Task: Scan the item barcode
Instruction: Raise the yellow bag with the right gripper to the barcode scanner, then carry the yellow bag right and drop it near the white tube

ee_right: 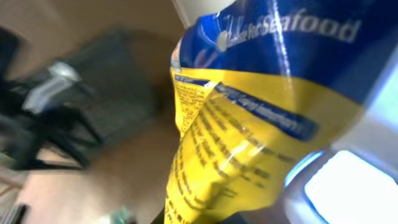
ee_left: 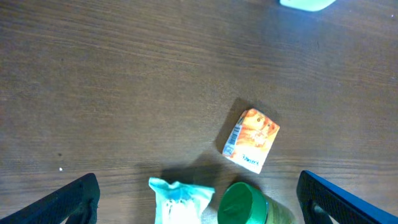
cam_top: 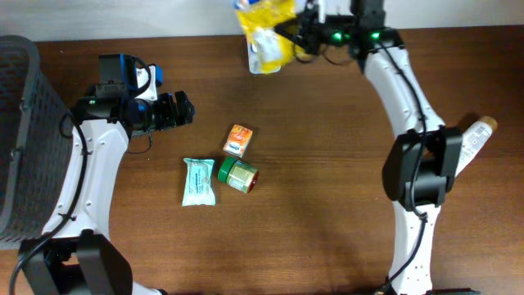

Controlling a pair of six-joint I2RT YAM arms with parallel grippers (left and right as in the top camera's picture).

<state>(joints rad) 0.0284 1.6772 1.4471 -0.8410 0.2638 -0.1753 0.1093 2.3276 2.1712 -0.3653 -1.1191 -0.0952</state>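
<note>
I find the right fingers [cam_top: 292, 33] clenched on the yellow bag [cam_top: 264, 31], top centre of frame; left fingers [ee_left: 69, 202] released, empty. I advise turning the bag slowly, keeping its barcode panel flat.

Orange box [cam_top: 238, 140], teal packet [cam_top: 198, 181] and green jar [cam_top: 237, 174] crowd the table's [cam_top: 327, 213] centre. A mesh basket [cam_top: 24, 139] walls nine o'clock, a yellow pouch [cam_top: 266, 29] hangs at twelve, and a white bottle lies at three. Bare wood from four to six leaves passage.
</note>
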